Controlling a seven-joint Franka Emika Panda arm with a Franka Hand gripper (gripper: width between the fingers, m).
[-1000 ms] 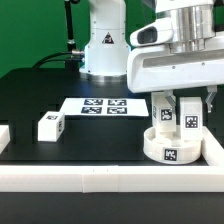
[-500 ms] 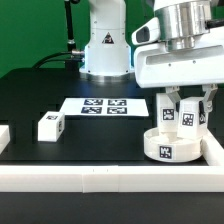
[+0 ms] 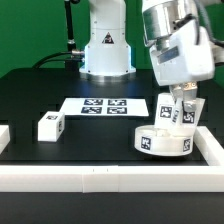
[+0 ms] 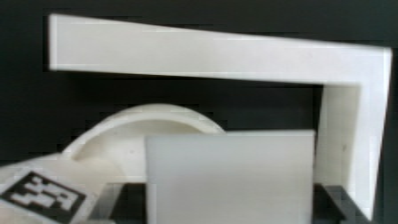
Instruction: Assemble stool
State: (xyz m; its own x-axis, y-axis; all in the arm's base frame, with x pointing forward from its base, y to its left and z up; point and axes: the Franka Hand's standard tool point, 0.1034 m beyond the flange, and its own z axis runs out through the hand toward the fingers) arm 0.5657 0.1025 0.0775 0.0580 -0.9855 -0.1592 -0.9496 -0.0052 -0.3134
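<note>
White stool seat (image 3: 163, 141), counter (image 3: 40, 95) 4 o'clock; claw (image 3: 180, 106) tilted, clamped on leg (image 3: 178, 116) atop seat; spare leg (image 3: 50, 125) 8 o'clock.

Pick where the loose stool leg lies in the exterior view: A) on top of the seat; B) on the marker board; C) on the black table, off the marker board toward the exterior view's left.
C: the loose leg rests on the black table, off the marker board and well apart from the seat.
</note>
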